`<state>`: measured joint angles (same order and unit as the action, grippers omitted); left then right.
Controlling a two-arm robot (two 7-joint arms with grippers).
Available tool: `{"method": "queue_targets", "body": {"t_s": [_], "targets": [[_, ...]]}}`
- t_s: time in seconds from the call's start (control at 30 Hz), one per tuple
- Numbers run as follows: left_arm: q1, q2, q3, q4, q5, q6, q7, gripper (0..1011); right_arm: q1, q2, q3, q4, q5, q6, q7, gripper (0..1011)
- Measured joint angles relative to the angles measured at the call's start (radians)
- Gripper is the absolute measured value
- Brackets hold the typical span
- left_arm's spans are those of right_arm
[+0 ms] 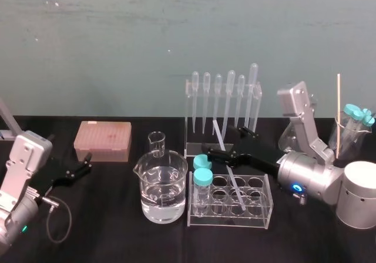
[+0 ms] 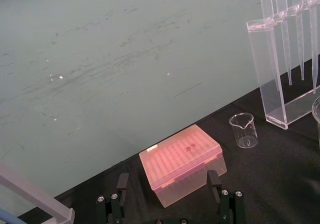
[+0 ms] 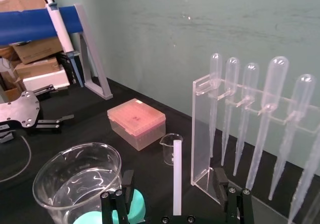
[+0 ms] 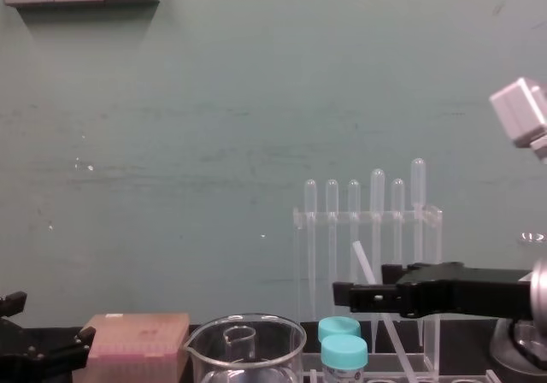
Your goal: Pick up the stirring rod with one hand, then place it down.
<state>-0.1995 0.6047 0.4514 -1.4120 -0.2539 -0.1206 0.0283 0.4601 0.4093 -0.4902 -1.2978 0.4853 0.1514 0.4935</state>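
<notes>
The stirring rod (image 1: 228,172) is a thin translucent-white stick leaning in the clear tube rack (image 1: 259,217), its top tilted toward the pipette stand. In the right wrist view the stirring rod (image 3: 177,176) rises midway between the two black fingers, with a gap on each side. My right gripper (image 1: 229,143) reaches in from the right at mid-rod height, open and straddling it; the chest view shows this gripper (image 4: 359,296) level, with the rod (image 4: 364,265) poking up behind it. My left gripper (image 1: 76,170) rests open at the far left, facing the pink box.
A large beaker of water (image 1: 161,186) and a small empty beaker (image 1: 156,142) stand left of the tube rack. Two teal-capped tubes (image 1: 202,178) sit in the rack's left end. The pipette stand (image 1: 223,107) is behind; a pink tip box (image 1: 103,140) sits at back left.
</notes>
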Motion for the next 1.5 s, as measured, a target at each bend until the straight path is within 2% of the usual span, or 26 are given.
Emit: {"method": "queue_targets", "body": {"t_s": [0.2, 0.53, 0.63, 0.8, 0.9, 1.03, 1.17, 1.23, 1.33, 1.37, 1.43, 1.5], "targets": [[0.0, 0.0, 0.0, 0.0, 0.0, 0.0, 0.0, 1000, 0.025, -0.026, -0.015, 0.044, -0.017, 0.005, 0.005, 1003], [0.0, 0.0, 0.0, 0.0, 0.0, 0.0, 0.0, 1000, 0.023, -0.024, -0.013, 0.041, -0.016, 0.005, 0.006, 1003], [0.0, 0.0, 0.0, 0.0, 0.0, 0.0, 0.0, 1000, 0.023, -0.023, -0.013, 0.04, -0.016, 0.005, 0.005, 970], [0.0, 0.0, 0.0, 0.0, 0.0, 0.0, 0.0, 1000, 0.022, -0.023, -0.012, 0.038, -0.015, 0.004, 0.005, 863], [0.0, 0.0, 0.0, 0.0, 0.0, 0.0, 0.0, 1000, 0.022, -0.022, -0.012, 0.038, -0.014, 0.004, 0.005, 734], [0.0, 0.0, 0.0, 0.0, 0.0, 0.0, 0.0, 1000, 0.021, -0.022, -0.011, 0.037, -0.014, 0.004, 0.005, 656], [0.0, 0.0, 0.0, 0.0, 0.0, 0.0, 0.0, 1000, 0.021, -0.022, -0.011, 0.037, -0.014, 0.003, 0.005, 488], [0.0, 0.0, 0.0, 0.0, 0.0, 0.0, 0.0, 1000, 0.021, -0.022, -0.01, 0.036, -0.014, 0.003, 0.005, 448], [0.0, 0.0, 0.0, 0.0, 0.0, 0.0, 0.0, 1000, 0.02, -0.021, -0.01, 0.036, -0.013, 0.003, 0.005, 330], [0.0, 0.0, 0.0, 0.0, 0.0, 0.0, 0.0, 1000, 0.02, -0.021, -0.01, 0.036, -0.013, 0.003, 0.005, 330], [0.0, 0.0, 0.0, 0.0, 0.0, 0.0, 0.0, 1000, 0.02, -0.021, -0.01, 0.036, -0.013, 0.003, 0.005, 226], [0.0, 0.0, 0.0, 0.0, 0.0, 0.0, 0.0, 1000, 0.02, -0.021, -0.01, 0.036, -0.013, 0.003, 0.004, 189]]}}
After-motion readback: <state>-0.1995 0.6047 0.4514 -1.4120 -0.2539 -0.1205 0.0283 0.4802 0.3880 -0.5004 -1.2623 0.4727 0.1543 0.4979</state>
